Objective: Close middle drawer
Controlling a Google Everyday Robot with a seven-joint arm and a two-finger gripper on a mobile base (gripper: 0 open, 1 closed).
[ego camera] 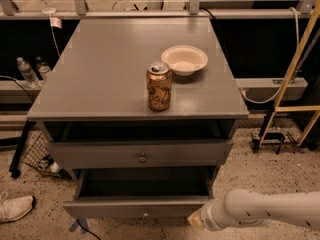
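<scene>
A grey wooden cabinet seen from above and in front, with a white robot arm (265,211) reaching in from the lower right corner. The arm ends in the pincer (195,218), low down at the right end of the middle drawer's front and touching it or just beside it; the pincer is shut, but whether it has hold of anything cannot be told. The middle drawer (110,208) stands pulled out to the left of the pincer, its deep dark box open to view, with a small round knob (146,214) at the centre of its low front. Above and left of the pincer is a taller drawer front (100,155) with a larger brass knob (142,158). Higher up, on the tabletop (100,59), stand an upright drink can (159,86) and, just behind and right of it, a white bowl (184,60). A white shoe (15,208) lies on the speckled floor far left of the pincer.
</scene>
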